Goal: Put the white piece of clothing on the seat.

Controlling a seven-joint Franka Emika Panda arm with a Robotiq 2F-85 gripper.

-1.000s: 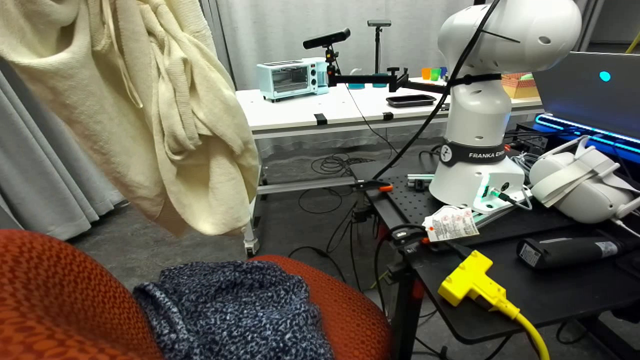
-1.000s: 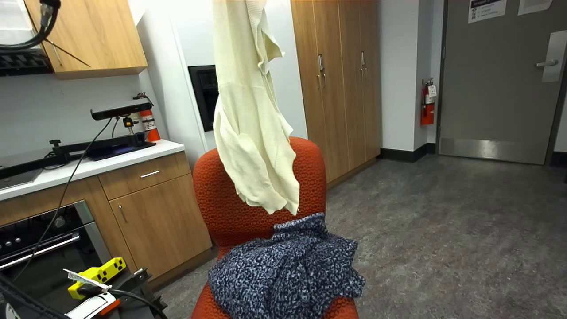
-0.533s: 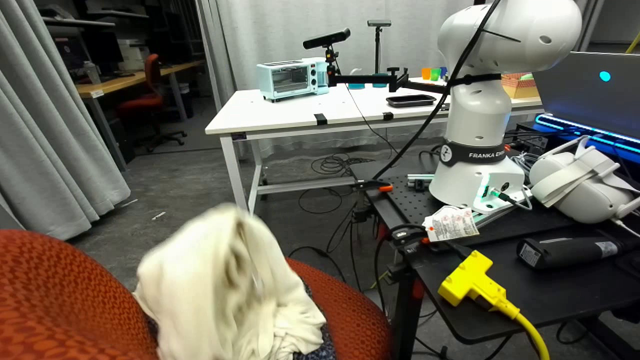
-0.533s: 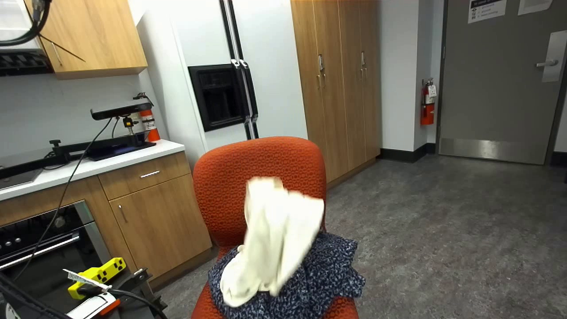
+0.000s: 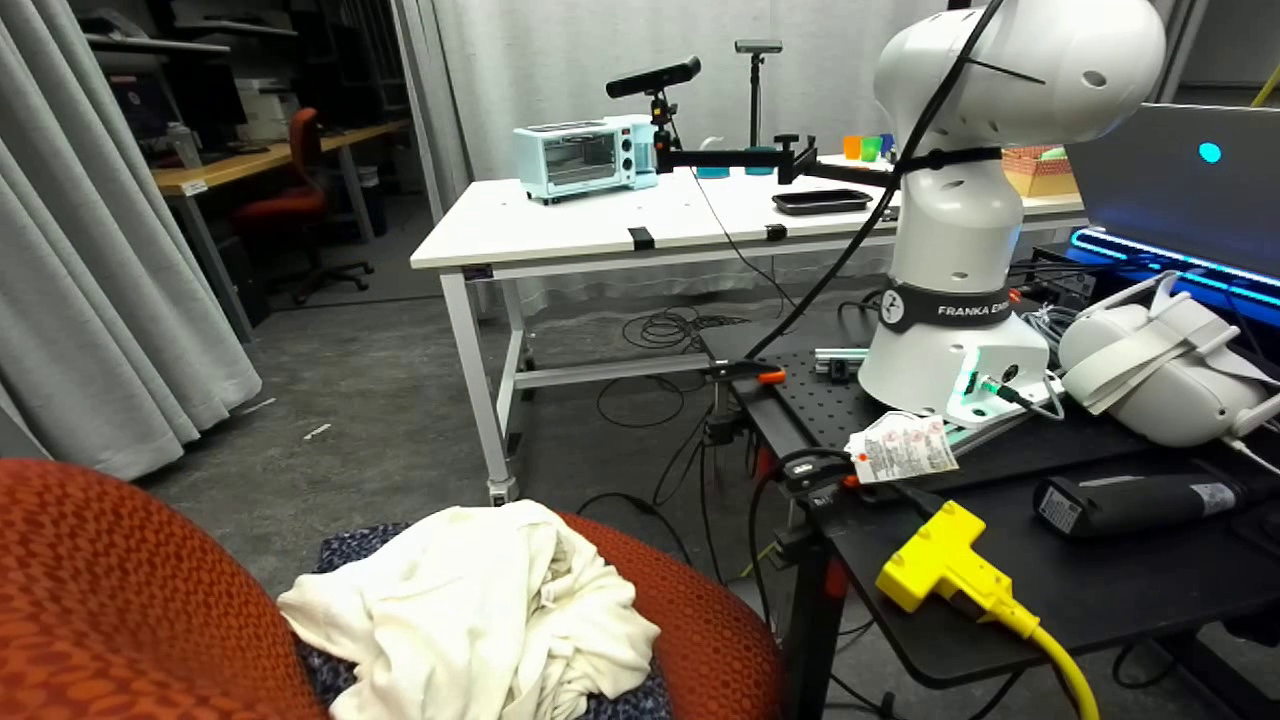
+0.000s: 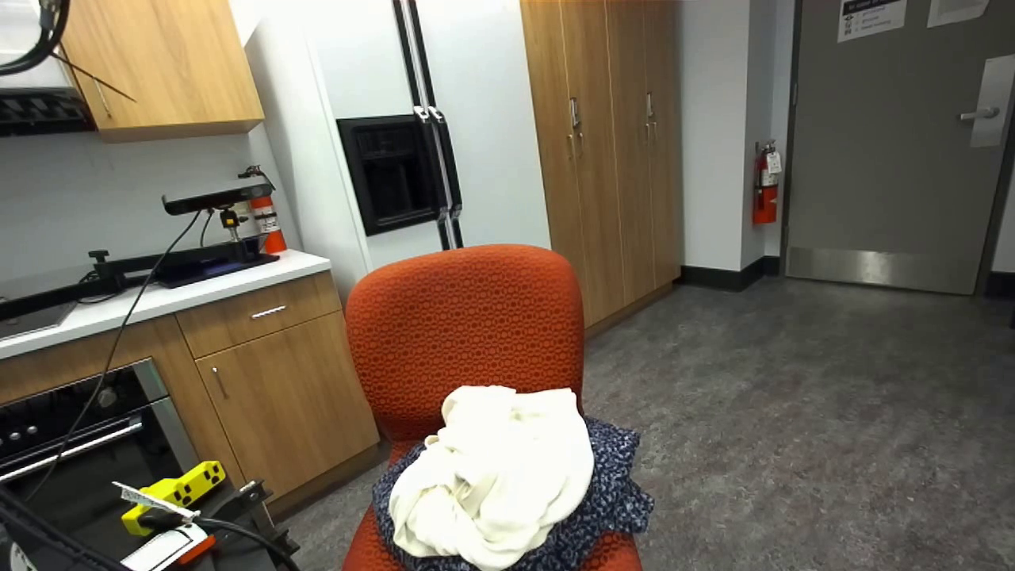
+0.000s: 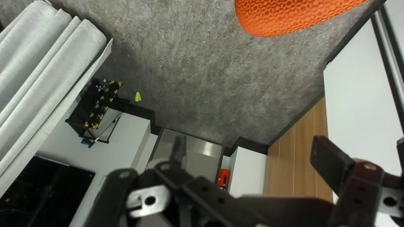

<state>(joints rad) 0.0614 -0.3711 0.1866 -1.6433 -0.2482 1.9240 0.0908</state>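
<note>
In both exterior views the white piece of clothing lies as a crumpled heap on top of a dark blue-grey speckled knit garment. Both rest on the red-orange seat, the heap close to the backrest. My gripper shows only in the wrist view, its fingers wide apart with nothing between them. Part of the seat is visible at the top of that view, apart from the fingers. The exterior views do not show the gripper.
A black cart carrying the arm's base, a yellow power strip and a headset stands beside the seat. Behind is a white table with a toaster oven. Cables lie on the floor.
The gripper has let go of the white clothing. It has dropped from hanging above the seat, through a blurred fall, to lying still on the speckled garment.
</note>
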